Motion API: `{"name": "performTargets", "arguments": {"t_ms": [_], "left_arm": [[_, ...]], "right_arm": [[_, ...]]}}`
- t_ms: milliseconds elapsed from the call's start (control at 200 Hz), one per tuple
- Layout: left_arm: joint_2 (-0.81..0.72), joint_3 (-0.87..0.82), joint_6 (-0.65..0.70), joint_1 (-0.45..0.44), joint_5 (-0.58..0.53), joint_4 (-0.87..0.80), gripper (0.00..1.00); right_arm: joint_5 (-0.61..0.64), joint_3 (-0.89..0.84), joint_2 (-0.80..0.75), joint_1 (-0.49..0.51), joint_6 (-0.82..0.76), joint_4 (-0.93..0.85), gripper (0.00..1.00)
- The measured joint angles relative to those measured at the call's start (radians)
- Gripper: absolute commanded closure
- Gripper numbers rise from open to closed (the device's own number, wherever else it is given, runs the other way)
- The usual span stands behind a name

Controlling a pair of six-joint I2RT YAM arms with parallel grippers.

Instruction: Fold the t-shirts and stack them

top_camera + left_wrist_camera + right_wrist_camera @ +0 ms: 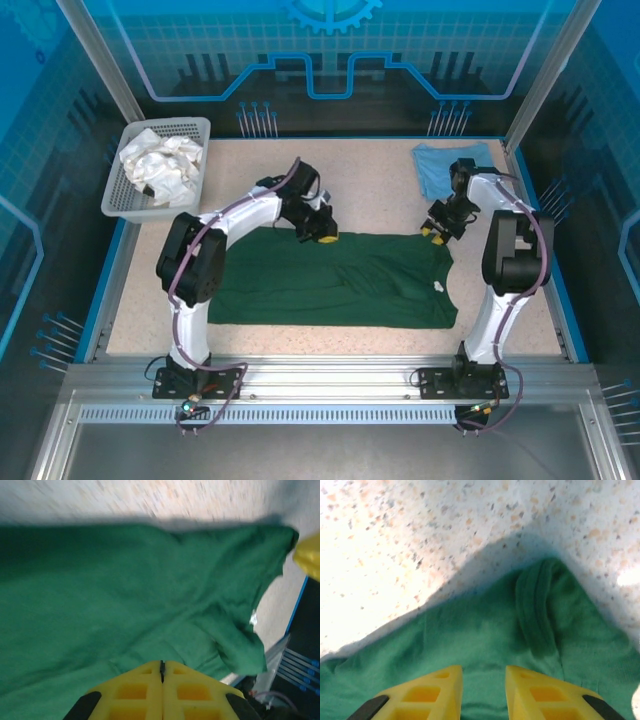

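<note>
The dark green t-shirt [330, 280] lies spread flat across the middle of the table, its small white neck label [438, 287] near the right end. My left gripper [322, 235] is at the shirt's far edge. In the left wrist view its yellow fingers [135, 690] meet tip to tip, and the green cloth [125, 590] lies below them. My right gripper [437, 232] is at the shirt's far right corner. It is open [482, 669], with a rolled hem [535, 610] just ahead of it. The light blue t-shirt [440, 165] lies folded flat at the back right.
A white mesh basket [195, 125] holding white cloth stands at the back left. Bare speckled tabletop [370, 170] lies between the basket and the blue shirt. Blue rails [560, 290] edge the table.
</note>
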Motion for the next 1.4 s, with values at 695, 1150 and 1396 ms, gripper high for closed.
{"name": "performTargets", "arguments": {"t_ms": [695,1150,1396], "left_arm": [[0.005,-0.086,-0.777,-0.34,-0.286,0.155,0.85],[0.132,0.068,-0.941,-0.372,-0.374,0.025,0.71],[0.15,0.087,-0.963,-0.393,-0.377,-0.021,0.71]], "right_arm": [[0.112,-0.157,-0.314,0.109,0.175,0.168,0.5],[0.104,-0.425,-0.403,0.138,0.164,0.181,0.51],[0.1,-0.478,-0.403,0.138,0.15,0.197,0.51]]}}
